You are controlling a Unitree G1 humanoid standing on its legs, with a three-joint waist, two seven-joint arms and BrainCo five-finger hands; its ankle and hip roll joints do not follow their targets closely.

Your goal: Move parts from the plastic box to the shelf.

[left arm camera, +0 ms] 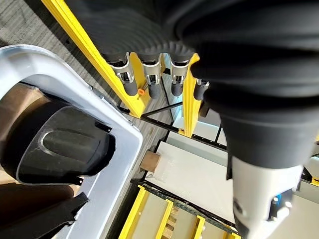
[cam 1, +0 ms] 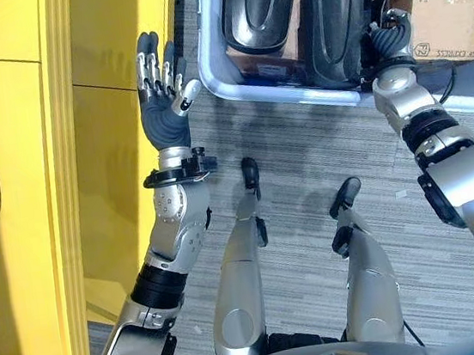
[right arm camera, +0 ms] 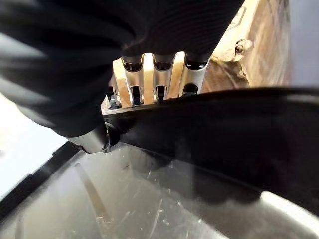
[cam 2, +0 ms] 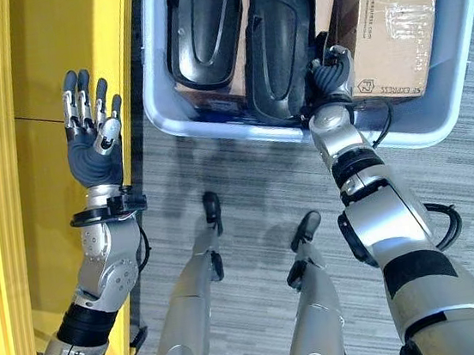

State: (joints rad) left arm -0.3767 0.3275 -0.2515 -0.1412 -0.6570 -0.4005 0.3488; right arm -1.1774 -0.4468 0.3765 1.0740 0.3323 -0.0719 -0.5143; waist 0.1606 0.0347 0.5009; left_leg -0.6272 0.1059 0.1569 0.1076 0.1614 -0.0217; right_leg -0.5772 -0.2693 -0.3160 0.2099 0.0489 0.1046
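The plastic box [cam 2: 300, 131] is the anchor here: pale blue-grey, smooth-walled, rounded at its corners, sitting on grey striped carpet floor [cam 2: 247, 185]. Inside it lie two black parts, both moulded shells with a matte finish, long rounded outlines and a sunken oval panel down the middle. The left black part [cam 2: 206, 30] rests toward the box's left side, the right black part [cam 2: 283, 42] lies just beside it, nearer the middle. Under and between them is brown cardboard, and a taped cardboard carton [cam 2: 390, 16] with printed faces fills the box's right side, a small gap away from the right black part's far edge. The right hand [cam 2: 332, 70] is down inside the box at its near wall, between the right black part and the carton; in the right wrist view its silver fingers [right arm camera: 157, 82] go over the thin dark rim of that part with the thumb [right arm camera: 97, 139] on the near side, so it's clamped on the part's edge. The part's scuffed face shows below. To the left of the box, the left hand [cam 2: 93, 147] is raised, palm dark and ribbed, fingers straight and spread wide, carrying nothing, just beside the glossy yellow shelf [cam 2: 6, 128]. The shelf's flat yellow panels and upright post stand left of the box, close to its left wall.
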